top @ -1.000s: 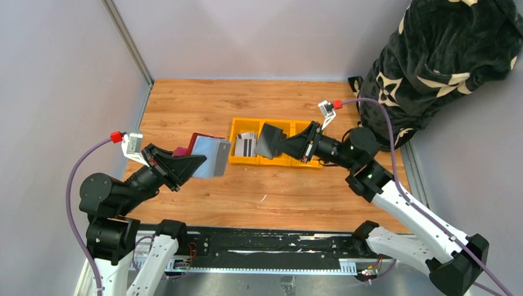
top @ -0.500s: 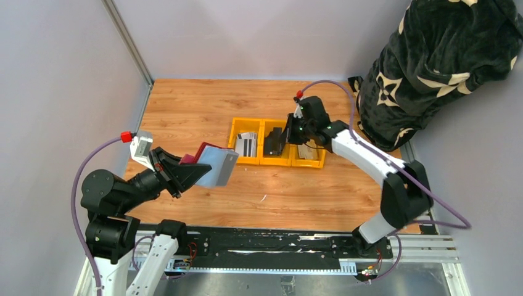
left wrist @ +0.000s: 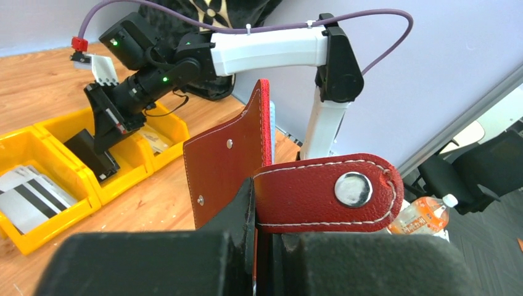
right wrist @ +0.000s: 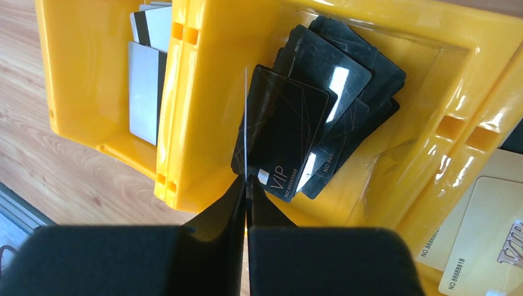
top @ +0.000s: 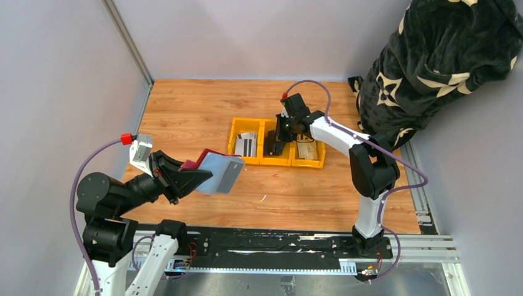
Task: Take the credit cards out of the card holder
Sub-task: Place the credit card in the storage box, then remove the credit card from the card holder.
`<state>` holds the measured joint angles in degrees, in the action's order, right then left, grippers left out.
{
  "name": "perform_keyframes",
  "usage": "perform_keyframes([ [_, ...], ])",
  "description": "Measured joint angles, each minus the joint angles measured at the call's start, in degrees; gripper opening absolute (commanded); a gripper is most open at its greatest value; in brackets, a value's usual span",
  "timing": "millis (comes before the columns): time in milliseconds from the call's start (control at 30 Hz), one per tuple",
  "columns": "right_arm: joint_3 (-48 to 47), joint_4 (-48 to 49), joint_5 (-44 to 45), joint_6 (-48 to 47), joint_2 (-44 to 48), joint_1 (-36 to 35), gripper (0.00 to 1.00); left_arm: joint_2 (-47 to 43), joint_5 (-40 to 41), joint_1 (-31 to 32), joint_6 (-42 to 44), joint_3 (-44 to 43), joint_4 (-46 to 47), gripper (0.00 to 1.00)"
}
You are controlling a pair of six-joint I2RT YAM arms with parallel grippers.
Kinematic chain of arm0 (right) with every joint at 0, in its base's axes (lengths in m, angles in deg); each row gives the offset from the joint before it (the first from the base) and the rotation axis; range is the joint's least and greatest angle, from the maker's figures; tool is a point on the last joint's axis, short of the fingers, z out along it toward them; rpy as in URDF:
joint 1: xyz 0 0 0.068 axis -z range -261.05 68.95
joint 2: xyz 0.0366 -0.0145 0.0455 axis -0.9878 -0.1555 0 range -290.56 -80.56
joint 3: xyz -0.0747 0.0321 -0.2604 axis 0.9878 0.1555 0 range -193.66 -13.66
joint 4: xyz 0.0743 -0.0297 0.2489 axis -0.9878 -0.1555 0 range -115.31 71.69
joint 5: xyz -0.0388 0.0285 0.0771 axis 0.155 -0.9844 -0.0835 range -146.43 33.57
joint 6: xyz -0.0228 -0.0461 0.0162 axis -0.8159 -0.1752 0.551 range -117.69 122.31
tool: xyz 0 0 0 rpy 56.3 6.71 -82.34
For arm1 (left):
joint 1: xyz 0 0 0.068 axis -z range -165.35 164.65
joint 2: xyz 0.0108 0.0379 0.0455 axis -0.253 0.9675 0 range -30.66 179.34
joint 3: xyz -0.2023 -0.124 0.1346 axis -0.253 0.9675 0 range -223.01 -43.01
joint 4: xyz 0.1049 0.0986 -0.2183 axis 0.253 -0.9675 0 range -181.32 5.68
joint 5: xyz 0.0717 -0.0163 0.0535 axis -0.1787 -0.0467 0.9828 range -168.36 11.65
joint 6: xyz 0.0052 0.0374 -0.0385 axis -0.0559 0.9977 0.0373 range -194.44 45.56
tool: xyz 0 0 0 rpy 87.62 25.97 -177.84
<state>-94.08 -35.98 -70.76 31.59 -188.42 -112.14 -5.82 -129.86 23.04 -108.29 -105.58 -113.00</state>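
Note:
My left gripper (top: 188, 176) is shut on the dark red card holder (top: 216, 172) and holds it open above the table, pale blue sleeves facing right. In the left wrist view (left wrist: 268, 240) the holder's flap (left wrist: 228, 166) stands upright and its snap tab (left wrist: 327, 191) lies across my fingers. My right gripper (top: 275, 137) is shut on a thin card (right wrist: 245, 123), seen edge-on, over the middle compartment of the yellow bin (top: 275, 163). Black cards (right wrist: 333, 123) lie there. White-grey striped cards (top: 247, 145) fill the left compartment, gold cards (top: 306, 150) the right.
A large bundle under a black patterned blanket (top: 444, 55) stands at the back right. Grey walls close the left and back sides, with a metal rail (top: 126, 40) at the left. A black rail (top: 265, 250) runs along the near edge.
The right arm has swung round and brought its gripper with the card down over the bin's middle compartment. The left gripper has carried the holder a little to the right and nearer.

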Motion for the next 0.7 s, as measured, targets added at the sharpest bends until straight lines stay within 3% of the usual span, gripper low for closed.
perform_keyframes([
  [67,0.0,0.0,0.2,0.0,0.0,0.0,0.15,0.0,-0.3,0.0,0.0,-0.1,0.2,0.00],
  [167,-0.2,0.0,1.0,-0.4,0.0,0.0,0.35,0.0,-0.6,0.0,-0.3,-0.3,0.3,0.00],
  [300,-1.0,-1.6,3.4,-0.8,0.4,-0.4,0.46,0.0,-0.9,0.0,-0.9,-0.9,0.6,0.00],
  [400,-1.0,-2.8,5.2,-0.9,2.6,-0.9,0.61,0.0,-1.4,0.0,-2.1,-1.4,1.8,0.00],
  [467,0.1,-2.7,5.6,-0.8,7.0,-1.5,0.71,0.0,-1.9,0.0,-3.2,-1.4,2.9,0.00],
  [567,3.6,1.7,2.1,-0.1,18.4,-3.1,0.75,0.0,-2.6,0.0,-6.6,-1.4,5.6,0.00],
  [700,12.7,19.8,-8.4,2.7,34.7,-6.2,0.78,0.1,-3.7,0.0,-10.3,-1.4,9.2,0.00],
])
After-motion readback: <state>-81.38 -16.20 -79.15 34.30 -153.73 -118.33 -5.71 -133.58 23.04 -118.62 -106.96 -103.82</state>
